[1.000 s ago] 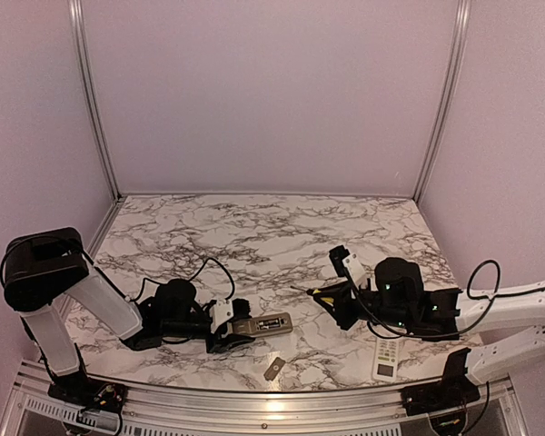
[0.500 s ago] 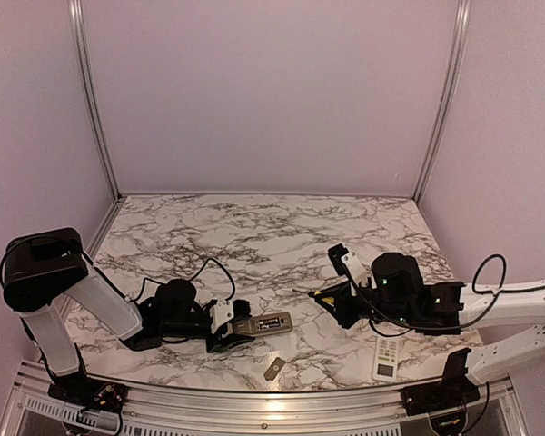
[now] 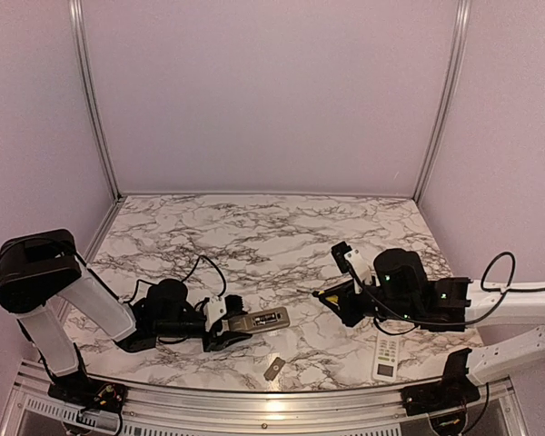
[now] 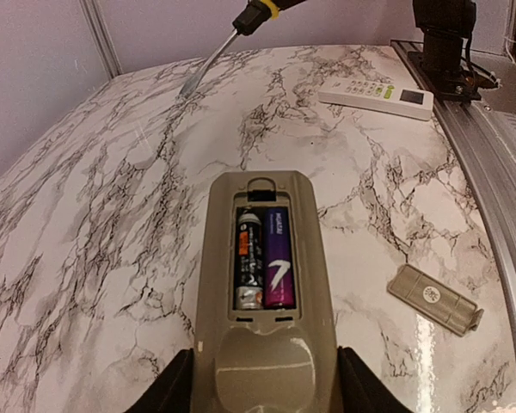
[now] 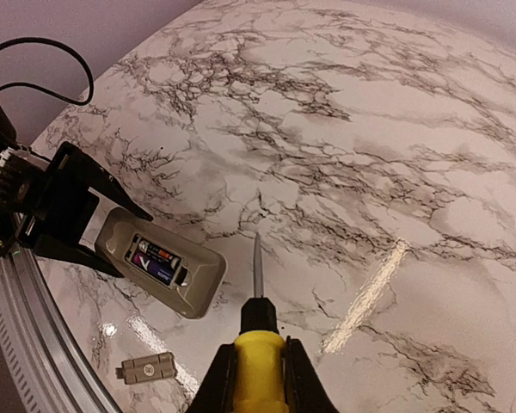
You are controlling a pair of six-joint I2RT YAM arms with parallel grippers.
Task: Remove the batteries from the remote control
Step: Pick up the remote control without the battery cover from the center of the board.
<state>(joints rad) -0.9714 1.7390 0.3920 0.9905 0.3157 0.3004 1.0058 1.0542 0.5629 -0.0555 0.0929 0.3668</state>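
The left hand is clamped on the tail end of the remote, which sticks out ahead of its fingers with the open compartment facing up. Both batteries sit in there side by side, a dark one and a blue-violet one, so nothing is unloaded yet. The right hand is closed around a yellow-handled screwdriver, with the blade reaching out in front of it, above the bench and well apart from the remote.

The trouble I would watch for is leverage. The remote is pinched at one end only, so a push from the blade near the far end of the compartment could swing or tip it in the left hand's hold. A blade that skids off a round cell could dig into the spring contacts or the plastic wall instead. If a cell does pop free with force (they look small and smooth), I would expect it to roll, and the metal rail and bench edge lie just off to the left hand's side. The loose cover plate lies on that side too, and a white remote sits farther ahead, either of which a stray cell could slip against.
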